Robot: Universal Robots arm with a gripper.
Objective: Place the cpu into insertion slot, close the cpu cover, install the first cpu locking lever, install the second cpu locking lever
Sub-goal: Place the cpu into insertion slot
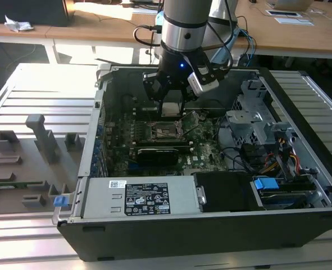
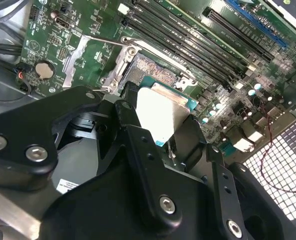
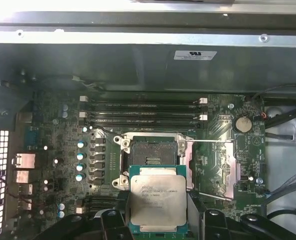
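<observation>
My gripper (image 1: pixel 172 109) hangs inside the open computer case, shut on the cpu (image 1: pixel 171 107), a flat square chip with a silver-grey top. In both wrist views the cpu (image 3: pixel 158 200) (image 2: pixel 163 117) sits between the black fingers (image 3: pixel 112 220) and hovers just above the board, beside the insertion slot and apart from it. The insertion slot (image 3: pixel 152 152) (image 2: pixel 150 70) (image 1: pixel 164 130) is bare, with its pale contact field showing. The cpu cover (image 3: pixel 229 167) (image 2: pixel 73 60) is swung open and stands tilted up from the board beside the slot.
Long memory slots (image 3: pixel 142 112) run just beyond the socket. The case wall (image 1: pixel 92 140) and a power supply (image 1: pixel 137 197) bound the board, with a drive cage (image 1: pixel 255 124) and cables (image 1: pixel 278 157) at the exterior view's right. A grey fixture plate (image 1: pixel 25 163) lies outside the case.
</observation>
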